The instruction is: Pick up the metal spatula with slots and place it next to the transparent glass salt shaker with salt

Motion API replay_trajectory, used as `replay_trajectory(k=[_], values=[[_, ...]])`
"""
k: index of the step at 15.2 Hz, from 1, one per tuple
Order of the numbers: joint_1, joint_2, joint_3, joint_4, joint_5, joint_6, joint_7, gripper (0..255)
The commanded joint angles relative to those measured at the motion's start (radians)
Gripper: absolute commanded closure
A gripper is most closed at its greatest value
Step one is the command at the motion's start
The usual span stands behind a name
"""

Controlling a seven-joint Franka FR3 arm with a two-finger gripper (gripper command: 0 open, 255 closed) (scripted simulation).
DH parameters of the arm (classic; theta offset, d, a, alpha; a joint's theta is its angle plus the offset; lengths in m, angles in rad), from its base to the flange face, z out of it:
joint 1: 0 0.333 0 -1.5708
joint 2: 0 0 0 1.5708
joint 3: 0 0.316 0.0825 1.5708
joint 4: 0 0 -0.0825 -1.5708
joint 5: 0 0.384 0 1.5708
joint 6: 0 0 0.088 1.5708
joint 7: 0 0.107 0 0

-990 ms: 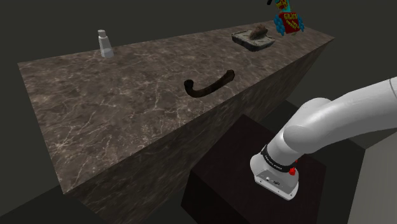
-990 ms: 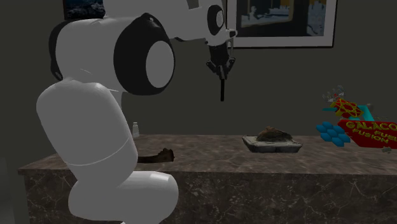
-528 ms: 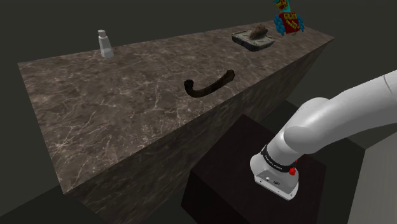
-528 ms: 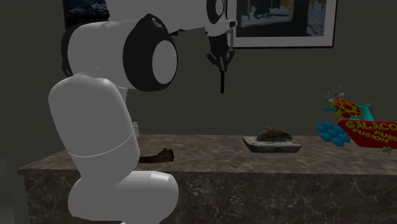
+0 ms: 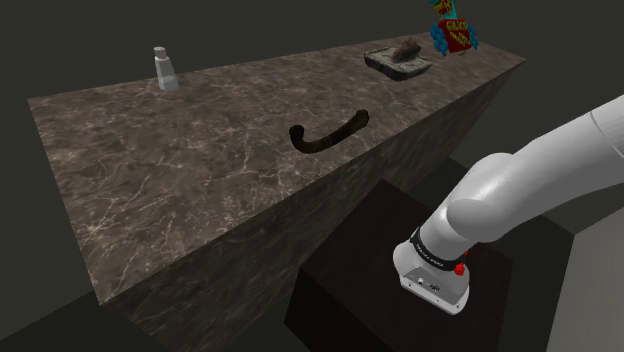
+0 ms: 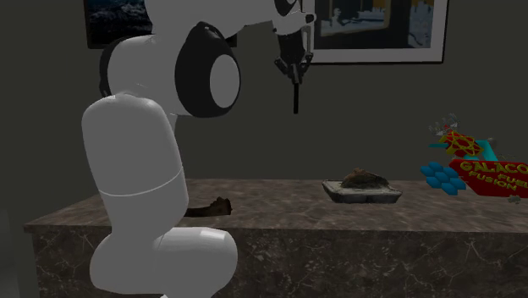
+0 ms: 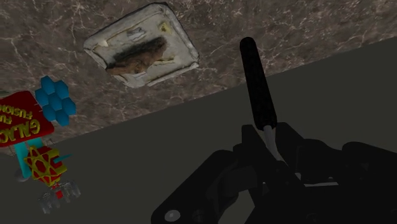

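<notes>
High above the dark marble counter point(image 5: 200, 190), my gripper point(image 6: 294, 69) is shut on the spatula point(image 6: 295, 97), which hangs straight down from it. Close up, its black handle point(image 7: 257, 83) and a thin metal shaft stick out from between the fingers of the gripper point(image 7: 270, 145); the blade is hidden. The salt shaker point(image 5: 164, 68), pale with a grey cap, stands at the counter's far corner at the shoulder view's left, far from the gripper.
A grey tray point(image 5: 398, 60) point(image 7: 141, 54) with brown food lies near the counter's other end, beside a colourful box point(image 5: 453, 30) point(image 6: 482, 169). A dark curved object point(image 5: 328, 133) lies mid-counter near the front edge. The stand point(image 5: 380, 270) sits below it.
The arm has swung towards the second exterior view's right and the gripper has risen a little, still carrying the spatula. Nothing on the counter moved.
</notes>
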Motion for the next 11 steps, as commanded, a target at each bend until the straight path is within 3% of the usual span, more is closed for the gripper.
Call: replay_trajectory(k=[1, 11], values=[[0.002, 0.000, 0.020, -0.007, -0.008, 0.004, 0.023, 255], [0.024, -0.015, 0.218, -0.176, -0.090, 0.119, 0.271, 255]])
